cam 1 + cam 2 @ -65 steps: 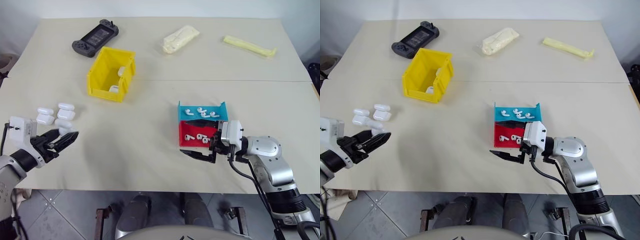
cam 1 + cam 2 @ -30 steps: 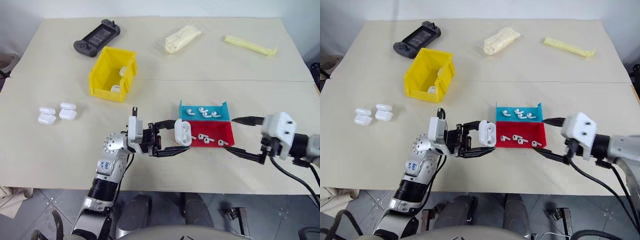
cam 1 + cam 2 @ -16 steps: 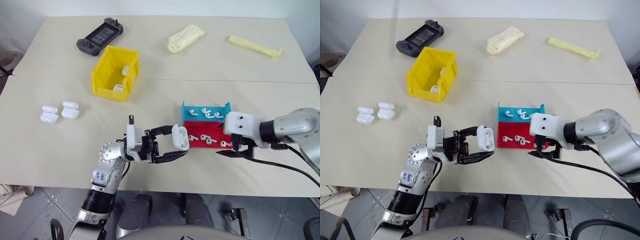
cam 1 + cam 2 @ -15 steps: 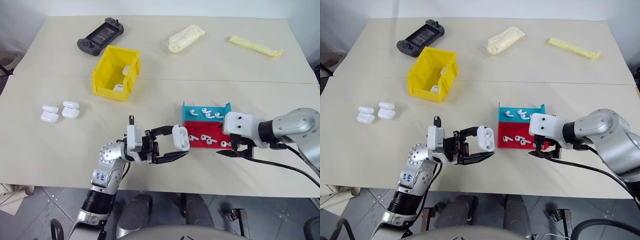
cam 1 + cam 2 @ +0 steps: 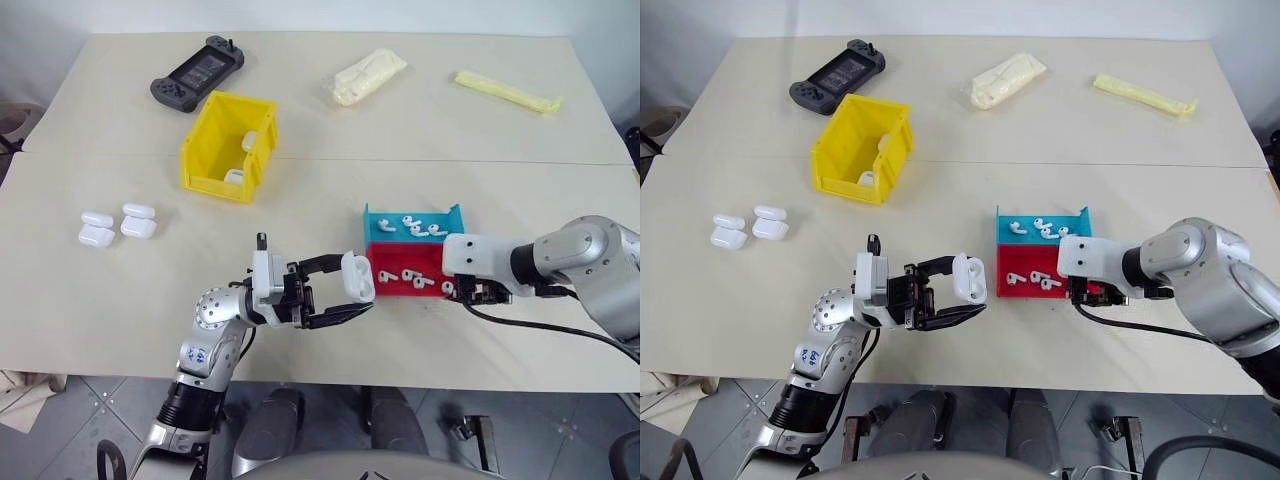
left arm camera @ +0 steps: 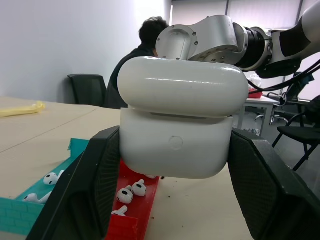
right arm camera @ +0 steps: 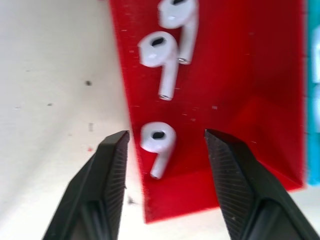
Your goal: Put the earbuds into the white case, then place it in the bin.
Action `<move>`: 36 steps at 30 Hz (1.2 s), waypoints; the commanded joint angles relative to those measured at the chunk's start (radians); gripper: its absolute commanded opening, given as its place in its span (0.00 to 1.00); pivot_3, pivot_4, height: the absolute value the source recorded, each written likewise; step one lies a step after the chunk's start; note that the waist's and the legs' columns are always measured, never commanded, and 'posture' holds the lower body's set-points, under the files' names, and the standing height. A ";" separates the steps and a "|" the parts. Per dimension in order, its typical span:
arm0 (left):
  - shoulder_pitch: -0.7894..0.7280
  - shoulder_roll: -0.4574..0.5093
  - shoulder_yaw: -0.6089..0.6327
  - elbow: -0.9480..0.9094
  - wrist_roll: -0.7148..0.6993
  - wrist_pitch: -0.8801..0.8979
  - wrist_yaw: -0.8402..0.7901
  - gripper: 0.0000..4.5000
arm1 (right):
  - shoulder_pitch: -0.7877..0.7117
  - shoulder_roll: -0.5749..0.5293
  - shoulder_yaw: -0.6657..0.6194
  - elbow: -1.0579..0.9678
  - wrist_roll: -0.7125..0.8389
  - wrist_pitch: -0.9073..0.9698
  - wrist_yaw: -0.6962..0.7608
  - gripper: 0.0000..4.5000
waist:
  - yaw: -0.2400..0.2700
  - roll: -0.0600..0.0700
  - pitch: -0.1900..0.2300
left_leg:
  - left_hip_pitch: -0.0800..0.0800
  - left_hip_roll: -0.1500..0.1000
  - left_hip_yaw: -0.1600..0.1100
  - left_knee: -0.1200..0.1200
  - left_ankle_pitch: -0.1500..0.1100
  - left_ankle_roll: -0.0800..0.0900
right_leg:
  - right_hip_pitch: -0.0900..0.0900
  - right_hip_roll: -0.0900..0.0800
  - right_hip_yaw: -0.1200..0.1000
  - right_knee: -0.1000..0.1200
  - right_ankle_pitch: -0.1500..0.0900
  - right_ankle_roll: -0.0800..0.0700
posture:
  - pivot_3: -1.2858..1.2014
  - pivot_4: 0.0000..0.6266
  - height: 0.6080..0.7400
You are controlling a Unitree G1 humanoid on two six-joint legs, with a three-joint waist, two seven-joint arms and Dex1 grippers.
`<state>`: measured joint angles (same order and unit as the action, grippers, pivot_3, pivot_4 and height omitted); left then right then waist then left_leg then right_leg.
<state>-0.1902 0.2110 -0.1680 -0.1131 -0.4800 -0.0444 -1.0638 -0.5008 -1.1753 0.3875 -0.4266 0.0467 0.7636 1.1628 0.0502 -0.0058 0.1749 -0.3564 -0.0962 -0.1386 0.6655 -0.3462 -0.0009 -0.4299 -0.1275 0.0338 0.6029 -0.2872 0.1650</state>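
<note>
Left pincer (image 5: 352, 300) clamped on white case (image 5: 359, 277); right pincer (image 7: 165, 145) apart, straddling earbud (image 7: 157, 142).

The bin (image 5: 226, 146) stands left of and behind two trays (image 5: 416, 255).

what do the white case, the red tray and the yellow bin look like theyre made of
White case: likely hard glossy plastic, smooth with soft highlights. Red tray: probably matte plastic, flat colour, dust specks showing. Yellow bin: apparently moulded plastic, uniform bright colour, slight sheen.
</note>
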 commanded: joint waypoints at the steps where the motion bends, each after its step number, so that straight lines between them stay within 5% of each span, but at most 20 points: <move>1: -0.002 -0.007 -0.004 -0.032 -0.011 -0.011 0.008 0.63 | -0.002 -0.016 -0.014 -0.031 -0.019 -0.001 0.018 0.58 | 0.000 0.000 0.000 | 0.000 0.000 0.000 0.000 0.000 0.000 | 0.000 0.000 0.000 0.000 0.000 0.000 | 0.52 0.24 1.00; 14: -0.010 -0.014 -0.012 -0.027 -0.007 -0.014 0.009 0.63 | 0.006 0.016 0.004 -0.018 -0.069 -0.012 0.033 0.58 | 0.000 0.000 0.000 | 0.000 0.000 0.000 0.000 0.000 0.000 | 0.000 0.000 0.000 0.000 0.000 0.000 | 0.52 0.24 1.00; 20: -0.016 -0.006 -0.008 -0.028 -0.010 -0.009 0.006 0.63 | 0.014 0.016 0.008 -0.018 -0.085 -0.030 0.041 0.16 | -0.001 0.000 0.000 | 0.000 0.000 0.000 0.000 0.000 0.000 | 0.000 0.000 0.000 0.000 0.000 0.000 | 0.52 0.24 1.00; 36: -0.047 0.013 0.012 -0.008 -0.023 -0.025 -0.020 0.63 | 0.027 0.022 -0.048 -0.035 -0.082 -0.035 0.047 0.12 | -0.001 0.000 0.000 | 0.000 0.000 0.000 0.000 0.000 0.000 | 0.000 0.000 0.000 0.000 0.000 0.000 | 0.52 0.24 1.00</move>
<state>-0.2247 0.2240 -0.1694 -0.1074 -0.4827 -0.0465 -1.0764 -0.4816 -1.1468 0.3827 -0.4316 -0.0466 0.7244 1.2123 0.0496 -0.0058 0.1749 -0.3562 -0.0959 -0.1384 0.6659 -0.3462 -0.0010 -0.4299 -0.1273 0.0338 0.6033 -0.2869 0.1647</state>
